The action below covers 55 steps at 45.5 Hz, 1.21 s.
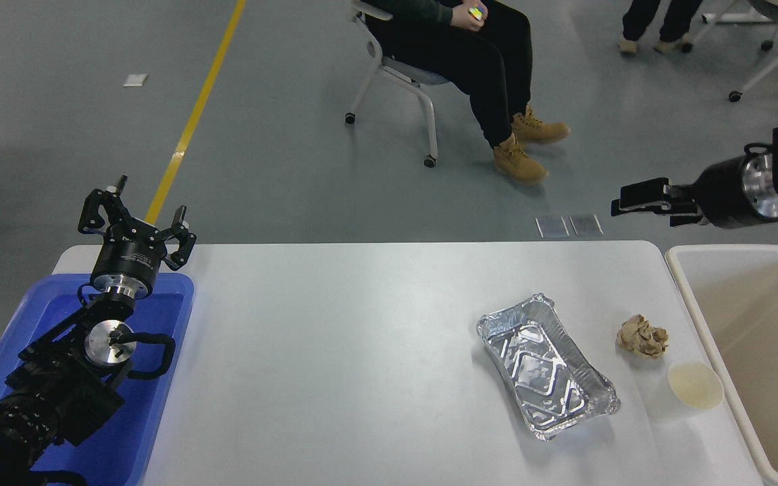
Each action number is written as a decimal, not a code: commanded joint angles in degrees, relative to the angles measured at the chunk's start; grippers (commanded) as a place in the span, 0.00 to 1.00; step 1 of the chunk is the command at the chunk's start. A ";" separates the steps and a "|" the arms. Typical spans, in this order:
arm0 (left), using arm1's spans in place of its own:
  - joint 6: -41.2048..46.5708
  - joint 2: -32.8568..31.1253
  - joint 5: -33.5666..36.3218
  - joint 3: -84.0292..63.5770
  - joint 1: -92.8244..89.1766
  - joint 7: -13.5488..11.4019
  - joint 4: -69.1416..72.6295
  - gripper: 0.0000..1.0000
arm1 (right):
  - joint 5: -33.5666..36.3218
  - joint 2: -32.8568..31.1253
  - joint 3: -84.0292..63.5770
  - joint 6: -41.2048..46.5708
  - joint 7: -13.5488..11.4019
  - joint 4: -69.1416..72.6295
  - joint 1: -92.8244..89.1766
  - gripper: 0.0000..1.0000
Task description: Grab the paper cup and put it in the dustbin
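The small white paper cup (pixel 695 385) stands upright near the table's right edge, just left of the dustbin (pixel 754 324), a large cream-beige bin whose inside looks bare. My right gripper (pixel 640 198) hangs high beyond the table's far right corner, well away from the cup. It points left, is seen from the side, and looks open with nothing in it. My left gripper (pixel 136 219) is parked open at the lower left over the blue tray.
A silver foil tray (pixel 544 368) lies left of the cup and a crumpled tan paper ball (pixel 642 336) sits just behind it. A blue plastic tray (pixel 159 405) is at the left. A person on a wheeled chair (pixel 396 74) sits beyond the table.
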 commanded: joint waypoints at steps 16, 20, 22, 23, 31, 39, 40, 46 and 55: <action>0.00 0.00 -0.01 -0.07 0.02 0.00 0.00 0.99 | -10.26 6.68 -17.27 0.50 0.18 11.21 8.21 1.00; 0.00 0.00 -0.01 -0.07 0.02 0.00 0.00 0.99 | -10.26 6.77 -17.53 0.50 0.18 10.50 7.07 1.00; 0.00 0.00 -0.01 -0.07 0.02 0.00 0.00 0.99 | -10.09 6.77 -17.62 0.67 0.18 10.32 6.54 1.00; 0.00 0.00 -0.01 -0.07 0.02 0.00 0.00 0.99 | -10.00 6.77 -17.62 0.76 0.18 10.06 6.28 1.00; 0.00 0.00 -0.01 -0.07 0.02 0.00 0.00 0.99 | -4.82 6.77 -17.80 1.11 0.09 7.25 3.12 1.00; 0.00 0.00 -0.01 -0.07 0.02 0.00 0.00 0.99 | -2.53 6.86 -16.92 1.55 0.09 4.35 -0.05 1.00; 0.00 0.00 -0.01 -0.07 0.02 0.00 0.00 0.99 | -2.53 6.77 -16.83 1.46 0.09 4.09 -0.31 1.00; 0.00 0.00 -0.01 -0.07 0.02 0.00 0.00 0.99 | -2.70 6.42 -15.51 0.85 0.00 1.71 -3.47 1.00; 0.00 0.00 -0.01 -0.07 0.02 0.00 0.00 0.99 | -2.71 6.51 -15.07 -0.73 0.00 -1.28 -7.17 1.00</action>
